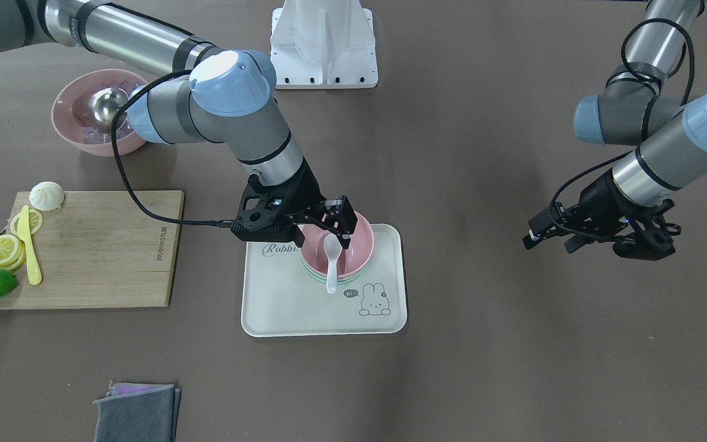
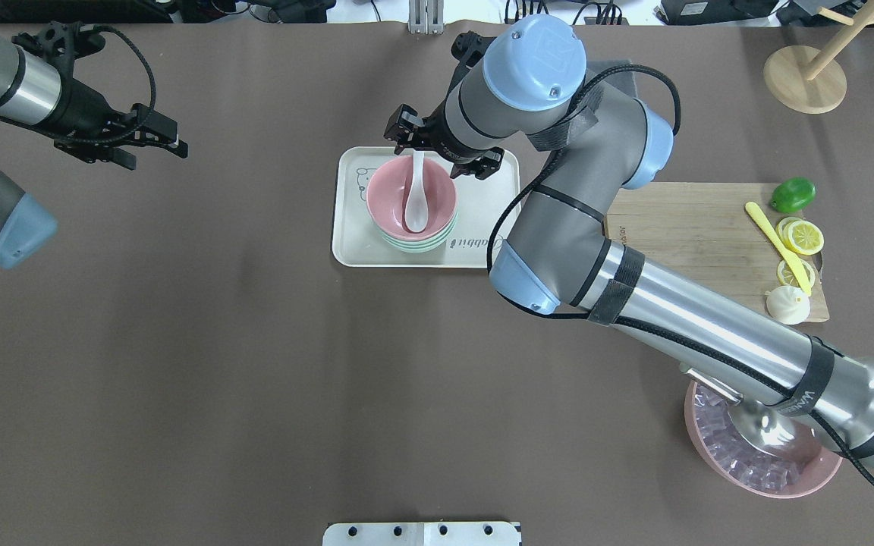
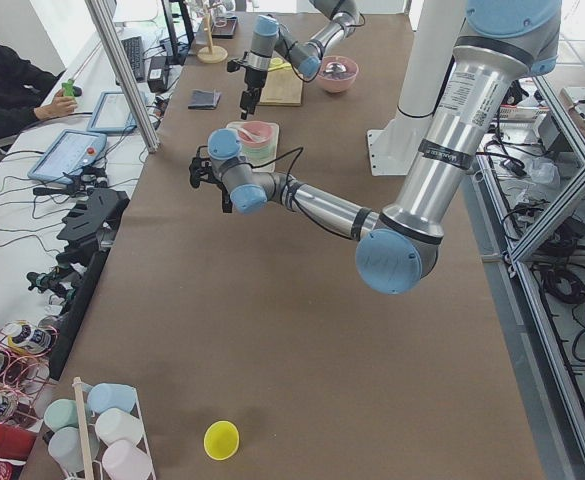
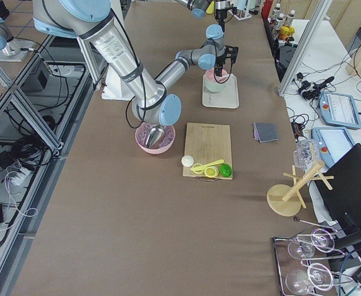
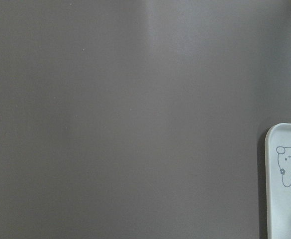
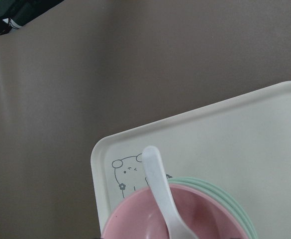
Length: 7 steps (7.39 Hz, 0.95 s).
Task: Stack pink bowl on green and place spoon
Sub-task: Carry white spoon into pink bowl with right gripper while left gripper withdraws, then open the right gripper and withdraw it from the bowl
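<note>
The pink bowl (image 1: 356, 245) (image 2: 388, 201) sits stacked in the green bowl (image 1: 313, 274) (image 2: 414, 244) on the white rabbit tray (image 1: 280, 307) (image 2: 350, 243). The white spoon (image 1: 331, 258) (image 2: 416, 205) lies in the pink bowl, its handle leaning over the rim. My right gripper (image 1: 336, 224) (image 2: 441, 148) hovers just above the spoon's handle with its jaws open, not holding it. The right wrist view shows the spoon (image 6: 160, 189), the pink bowl (image 6: 135, 219) and the green rim (image 6: 225, 191). My left gripper (image 1: 540, 239) (image 2: 168, 144) is open and empty, far from the tray.
A wooden cutting board (image 1: 102, 252) holds lemon slices, a yellow knife, a lime and a bun. A second pink bowl (image 1: 96, 113) holds ice and a metal scoop. A grey cloth (image 1: 139, 411) lies near the table edge. A wooden stand (image 2: 805, 76) is at the far corner.
</note>
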Each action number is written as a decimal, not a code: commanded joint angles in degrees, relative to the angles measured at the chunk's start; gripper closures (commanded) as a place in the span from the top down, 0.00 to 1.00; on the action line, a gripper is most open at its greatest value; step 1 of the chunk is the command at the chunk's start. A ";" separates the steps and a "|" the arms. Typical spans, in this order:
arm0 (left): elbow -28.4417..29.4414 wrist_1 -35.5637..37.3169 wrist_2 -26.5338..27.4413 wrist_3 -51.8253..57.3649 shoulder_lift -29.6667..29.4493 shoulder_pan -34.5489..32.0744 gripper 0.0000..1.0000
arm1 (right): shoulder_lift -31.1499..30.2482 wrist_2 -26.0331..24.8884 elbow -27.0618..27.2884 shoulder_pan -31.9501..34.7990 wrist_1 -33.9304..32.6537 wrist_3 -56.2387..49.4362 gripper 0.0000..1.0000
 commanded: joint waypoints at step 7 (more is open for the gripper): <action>-4.37 0.58 3.87 30.30 19.92 -19.42 0.99 | -25.75 8.18 30.59 19.51 -51.96 -57.35 1.00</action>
